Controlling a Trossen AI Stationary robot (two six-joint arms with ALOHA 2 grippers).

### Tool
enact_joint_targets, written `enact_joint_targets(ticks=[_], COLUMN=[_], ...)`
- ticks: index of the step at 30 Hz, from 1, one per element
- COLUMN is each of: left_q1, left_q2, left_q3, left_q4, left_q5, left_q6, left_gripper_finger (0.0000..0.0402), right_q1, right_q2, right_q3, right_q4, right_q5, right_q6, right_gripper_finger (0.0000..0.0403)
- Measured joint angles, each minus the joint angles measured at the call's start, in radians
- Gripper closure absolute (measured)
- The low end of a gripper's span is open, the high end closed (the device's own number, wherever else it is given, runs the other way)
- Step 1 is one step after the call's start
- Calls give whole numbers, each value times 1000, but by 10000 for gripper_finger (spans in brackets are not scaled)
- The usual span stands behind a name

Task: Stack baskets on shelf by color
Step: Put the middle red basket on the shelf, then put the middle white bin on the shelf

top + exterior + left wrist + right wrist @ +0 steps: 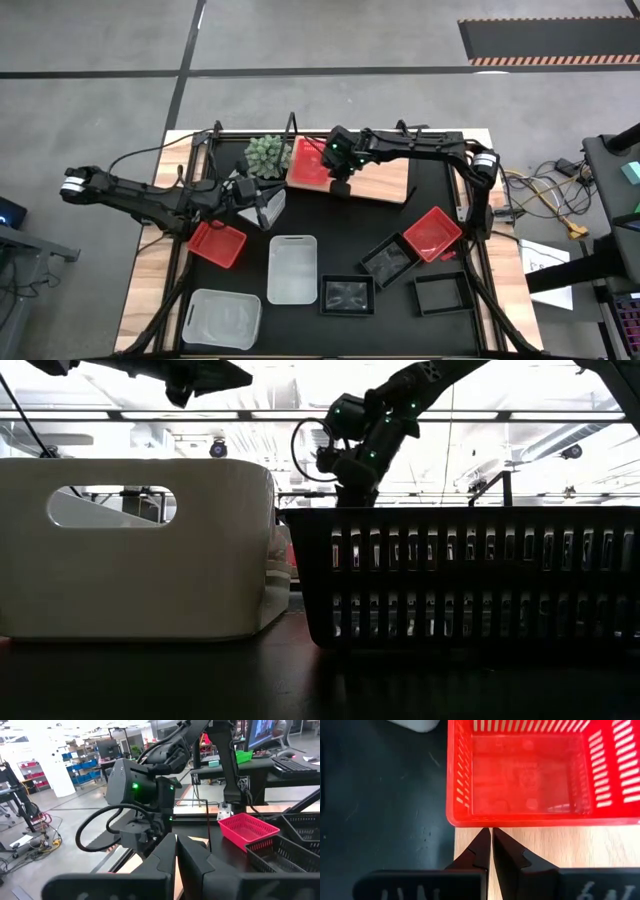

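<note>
- Red slotted plastic — one basket (527, 772) sits on the wooden shelf (385, 182) at its plant-side end, its rim just ahead of the right tool (491, 847), whose fingers are pressed together and empty.
- Two more red baskets on the bench: one (216, 243) under the left arm, one (432, 232) by the right arm's base.
- Left tool (176, 857) — hangs above the bench near the plant (267, 155), fingers closed, holding nothing.
- White baskets (292, 267) and black baskets (347, 296) lie scattered on the near half of the bench.
- Handling, judged: light, thin-walled, slightly flexible; likely slick. Best pinched over a side wall at the rim, where the slots give purchase.
</note>
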Motion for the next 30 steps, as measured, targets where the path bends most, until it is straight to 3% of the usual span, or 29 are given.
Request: enact_joint_targets(ticks=[18,30], left_q1=[0,0], left_q2=[2,5], left_q3=[-9,-14], left_q4=[-1,8], left_q5=[0,1], left_q6=[1,0], left_gripper_finger=[402,402], right_q1=[13,243], right_q2=[-19,-194], right_q3=[0,-34], right_q4=[-14,-87], right_q5=[11,11], right_q6=[23,86], right_gripper_finger=[392,392])
